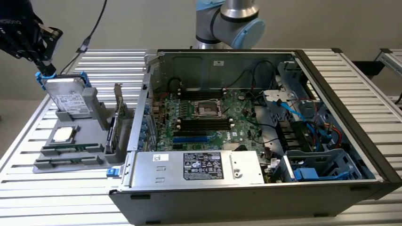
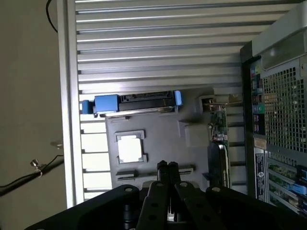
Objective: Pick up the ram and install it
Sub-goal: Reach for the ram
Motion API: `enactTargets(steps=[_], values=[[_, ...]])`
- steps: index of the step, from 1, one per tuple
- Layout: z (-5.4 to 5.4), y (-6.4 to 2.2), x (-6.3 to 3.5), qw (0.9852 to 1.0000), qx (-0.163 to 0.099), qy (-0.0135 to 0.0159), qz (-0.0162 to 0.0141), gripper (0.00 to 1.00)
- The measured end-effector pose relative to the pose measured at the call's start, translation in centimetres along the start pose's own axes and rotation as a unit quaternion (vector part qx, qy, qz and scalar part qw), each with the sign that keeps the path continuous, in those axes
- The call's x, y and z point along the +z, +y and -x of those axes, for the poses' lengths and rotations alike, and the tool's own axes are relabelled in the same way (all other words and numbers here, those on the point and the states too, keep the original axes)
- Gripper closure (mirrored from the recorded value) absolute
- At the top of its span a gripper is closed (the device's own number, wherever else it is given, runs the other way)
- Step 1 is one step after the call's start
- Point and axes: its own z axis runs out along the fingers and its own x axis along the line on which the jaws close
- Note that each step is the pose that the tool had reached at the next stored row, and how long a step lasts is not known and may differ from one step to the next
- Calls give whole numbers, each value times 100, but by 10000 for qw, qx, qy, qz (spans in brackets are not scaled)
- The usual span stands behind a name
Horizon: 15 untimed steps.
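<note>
Gripper [image 2: 167, 167] hung shut and empty
Its fingers met above the grey tray [image 1: 92, 138], where the thin green ram [image 1: 69, 149] lay untouched

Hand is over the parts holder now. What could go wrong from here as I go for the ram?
1. The hand is shut and holds nothing above the grey holder. Lowered like that, it would likely press on the ram instead of straddling it.
2. The upright hard drive and the upright expansion card stand in the same holder. A descent that drifts sideways could clip either one.
</note>
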Motion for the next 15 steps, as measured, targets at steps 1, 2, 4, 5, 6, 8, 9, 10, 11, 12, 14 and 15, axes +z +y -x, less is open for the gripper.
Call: enactTargets(steps=[1,2,4,5,6,8,9,10,11,12,14,15], values=[[-13,-17,-1,10000,-1,0,1,90],[-25,-33,-3,10000,-2,0,1,90],[-48,-66,-5,10000,-5,0,4,90],[-62,-99,-8,10000,-8,2,6,90],[-65,-116,-9,10000,-10,3,7,90],[-66,-151,-12,10000,-11,7,12,90],[-64,-168,-13,10000,-12,11,15,90],[-64,-183,-14,10000,-11,16,17,90],[-62,-198,-16,10000,-11,23,20,90],[-61,-213,-19,10000,-11,31,23,90],[-59,-241,-25,10000,-10,48,28,90],[-58,-256,-28,10000,-9,58,31,90]])
